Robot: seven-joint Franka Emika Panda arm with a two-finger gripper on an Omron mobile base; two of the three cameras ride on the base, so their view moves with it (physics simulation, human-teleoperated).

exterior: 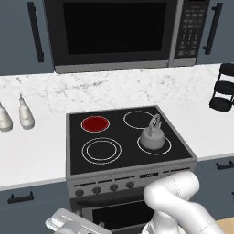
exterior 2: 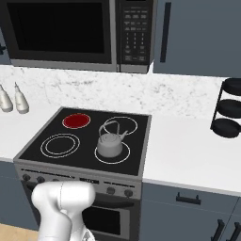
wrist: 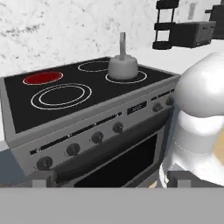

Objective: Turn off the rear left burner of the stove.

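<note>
The stove has a black glass top, a grey steel front and a dark oven door. Its rear left burner glows as a solid red disc. A row of small dark knobs runs along the front panel. My gripper is open and holds nothing. It hangs low in front of the oven door, below the knob row and apart from it, looking across the cooktop. Both grey fingertips stand far apart at the bottom of the hand view.
A grey kettle sits on the front right zone. A black microwave hangs above the stove. Two white bottles stand on the left counter, a black tiered rack on the right. My white arm rises before the oven.
</note>
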